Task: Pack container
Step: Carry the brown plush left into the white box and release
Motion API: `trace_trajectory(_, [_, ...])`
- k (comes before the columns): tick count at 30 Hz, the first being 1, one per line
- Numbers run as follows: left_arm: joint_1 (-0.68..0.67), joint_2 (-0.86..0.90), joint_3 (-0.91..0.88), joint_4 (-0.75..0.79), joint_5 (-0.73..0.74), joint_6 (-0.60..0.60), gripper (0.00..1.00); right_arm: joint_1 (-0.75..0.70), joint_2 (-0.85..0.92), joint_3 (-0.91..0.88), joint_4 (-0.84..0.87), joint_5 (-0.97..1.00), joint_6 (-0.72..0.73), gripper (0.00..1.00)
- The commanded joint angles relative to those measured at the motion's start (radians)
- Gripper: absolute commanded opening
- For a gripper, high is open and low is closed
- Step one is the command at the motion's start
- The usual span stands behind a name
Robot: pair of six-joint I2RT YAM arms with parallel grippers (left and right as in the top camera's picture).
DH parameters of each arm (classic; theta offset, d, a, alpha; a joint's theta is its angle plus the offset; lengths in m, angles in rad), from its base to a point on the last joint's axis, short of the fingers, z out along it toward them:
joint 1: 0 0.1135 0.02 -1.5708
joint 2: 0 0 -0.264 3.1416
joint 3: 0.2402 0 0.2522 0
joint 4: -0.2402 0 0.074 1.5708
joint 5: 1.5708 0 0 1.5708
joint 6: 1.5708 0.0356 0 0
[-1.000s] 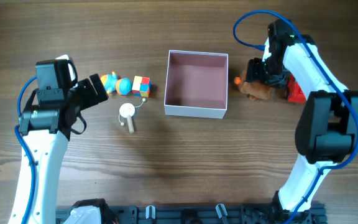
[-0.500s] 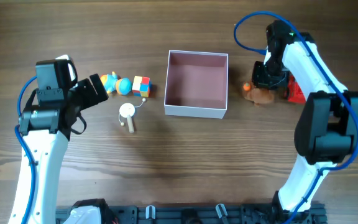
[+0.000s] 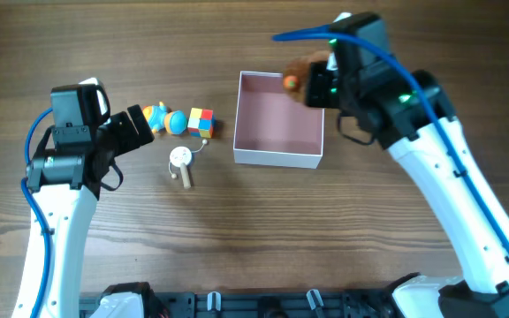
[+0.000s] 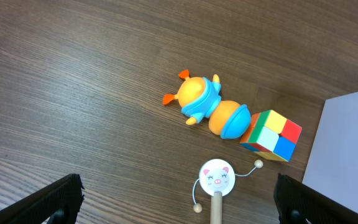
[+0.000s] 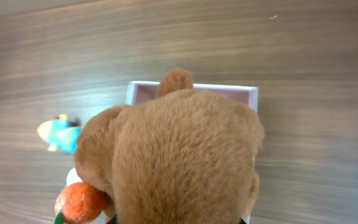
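Observation:
The container (image 3: 278,157) is a square shallow white box with a dusty-pink inside, at the table's middle; its far wall also shows in the right wrist view (image 5: 229,90). My right gripper (image 3: 312,84) is shut on a brown plush toy (image 5: 179,162) with an orange ball (image 5: 76,202) and holds it above the container's far right corner. The plush (image 3: 295,71) hides the fingers. My left gripper (image 4: 176,202) is open and empty, left of a pig-face rattle drum (image 4: 216,180), an orange-blue duck toy (image 4: 207,106) and a colour cube (image 4: 271,135).
The duck toy (image 3: 162,118), colour cube (image 3: 201,121) and rattle drum (image 3: 181,164) lie in a cluster left of the container. The container's white side wall (image 4: 347,155) is at the right edge of the left wrist view.
My right arm has lifted the plush toy from the table right of the container and swung it left, over the container's far right corner. The left arm has not moved.

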Motion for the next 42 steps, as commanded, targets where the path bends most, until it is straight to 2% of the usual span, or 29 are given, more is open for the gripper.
trace_trajectory(1, [0.005, 0.006, 0.019, 0.003, -0.013, 0.019, 1.00, 0.054, 0.105, -0.009, 0.023, 0.061, 0.163, 0.04])
trace_trajectory(6, [0.005, 0.006, 0.019, 0.003, -0.013, 0.019, 1.00, 0.063, 0.251, -0.009, 0.039, 0.037, 0.229, 0.04])
trace_trajectory(13, [0.005, 0.006, 0.019, 0.003, -0.013, 0.019, 1.00, 0.062, 0.419, -0.009, 0.146, 0.009, 0.203, 0.05])
trace_trajectory(15, [0.005, 0.006, 0.019, 0.003, -0.013, 0.019, 1.00, 0.062, 0.449, -0.009, 0.183, -0.016, 0.172, 0.15])
trace_trajectory(16, [0.005, 0.006, 0.019, 0.003, -0.013, 0.019, 1.00, 0.062, 0.466, -0.009, 0.196, -0.016, 0.171, 0.32])
trace_trajectory(21, [0.005, 0.006, 0.019, 0.002, -0.013, 0.019, 1.00, 0.058, 0.496, -0.009, 0.223, -0.013, 0.170, 0.39])
trace_trajectory(23, [0.005, 0.006, 0.019, 0.003, -0.013, 0.019, 1.00, 0.058, 0.496, -0.009, 0.239, -0.013, 0.143, 0.49])
trace_trajectory(24, [0.005, 0.006, 0.019, 0.003, -0.013, 0.019, 1.00, 0.058, 0.496, -0.009, 0.241, -0.012, 0.136, 0.57])
trace_trajectory(28, [0.005, 0.006, 0.019, 0.003, -0.013, 0.019, 1.00, 0.058, 0.488, -0.008, 0.237, -0.012, 0.092, 0.77])
trace_trajectory(34, [0.005, 0.006, 0.019, 0.003, -0.013, 0.019, 1.00, 0.058, 0.405, -0.008, 0.245, 0.002, 0.036, 0.88])
trace_trajectory(38, [0.005, 0.006, 0.019, 0.003, -0.013, 0.019, 1.00, 0.058, 0.327, -0.008, 0.238, 0.038, -0.011, 0.90])
trace_trajectory(42, [0.005, 0.006, 0.019, 0.003, -0.013, 0.019, 1.00, 0.045, 0.217, -0.008, 0.180, 0.176, -0.035, 0.93])
